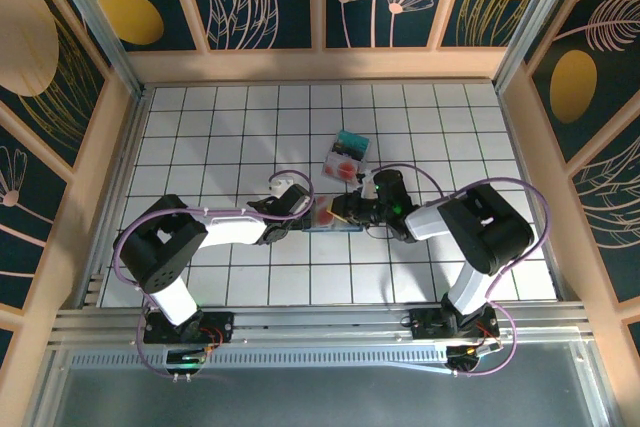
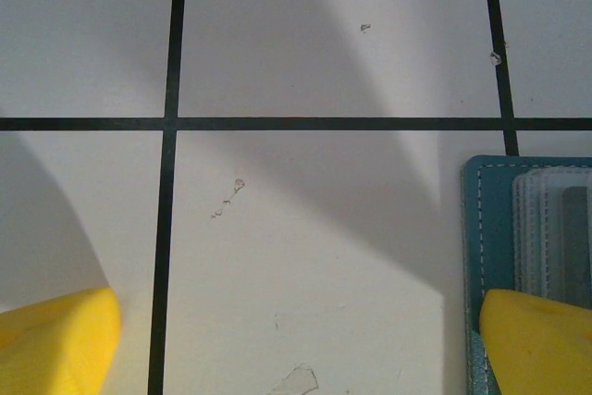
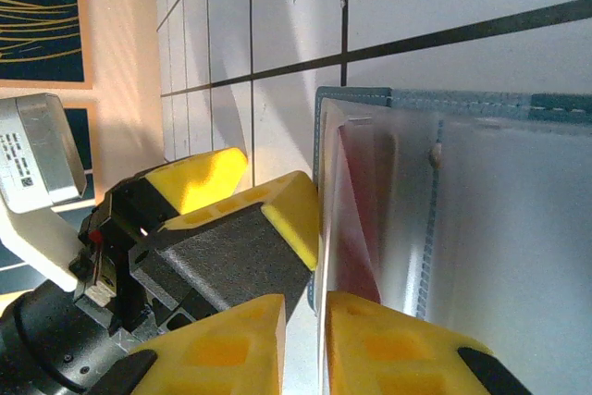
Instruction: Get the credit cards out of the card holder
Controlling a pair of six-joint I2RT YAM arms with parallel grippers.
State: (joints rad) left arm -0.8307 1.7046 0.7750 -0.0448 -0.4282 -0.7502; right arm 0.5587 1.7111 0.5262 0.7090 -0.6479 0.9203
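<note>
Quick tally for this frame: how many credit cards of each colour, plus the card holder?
Card holder: 1
Teal credit card: 1
Whitish-pink credit card with a red blotch: 2 (one lying loose, one at the holder)
Total: 4

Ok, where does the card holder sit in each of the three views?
Top external: the card holder lies just below the picture's centre.
Left wrist: the card holder is at the right edge, in the lower half, showing a teal corner.
Right wrist: the card holder takes up the right half, its teal border along the top.
Shared landmark: the left gripper, at the holder's edge.
</note>
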